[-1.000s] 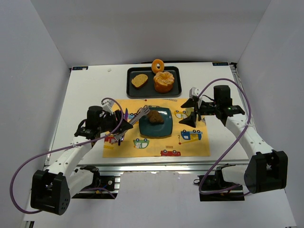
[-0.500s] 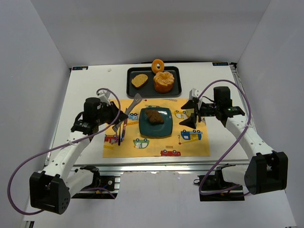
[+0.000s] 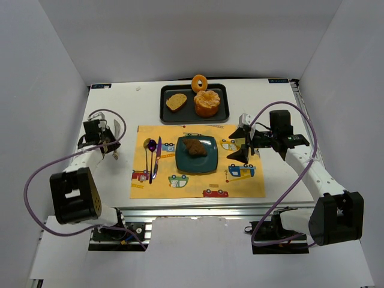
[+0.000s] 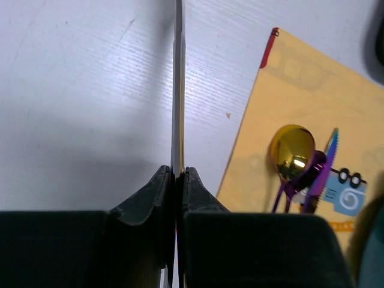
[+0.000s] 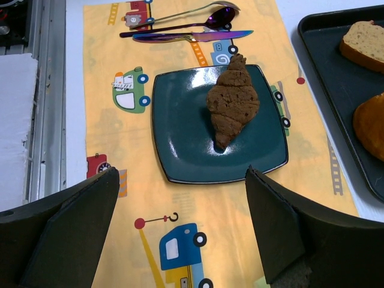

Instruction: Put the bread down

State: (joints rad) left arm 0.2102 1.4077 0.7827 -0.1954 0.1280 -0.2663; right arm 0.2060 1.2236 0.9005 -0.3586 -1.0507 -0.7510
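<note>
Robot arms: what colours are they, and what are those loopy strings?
The left arm and right arm are white tubes with black joints and chunky black base blocks. The strings are purple cables, one along each arm. The left gripper and right gripper have black wedge-shaped fingers.

The bread (image 5: 233,99) is seen as dark brown against a glossy teal plate (image 5: 180,150). The placemat (image 5: 102,138) is coloured yellow-orange and printed with cartoon vehicles, among them a blue truck, a green-and-white car and a red engine. The knife (image 5: 192,36) is tinted iridescent purple and blue. The spoon (image 4: 292,153) is purple-handled, its bowl dark purple in the left wrist view. A black tray (image 3: 180,115), a golden-tan slice (image 3: 176,101), an orange round pastry (image 3: 206,103) and an orange ring doughnut (image 3: 199,82) are shown on a white table (image 3: 120,102). The cables (image 3: 36,180) are purple. Black is seen on the left gripper (image 4: 177,174) and the right gripper (image 5: 181,171), pale grey on the thin flat utensil (image 3: 116,129)
</note>
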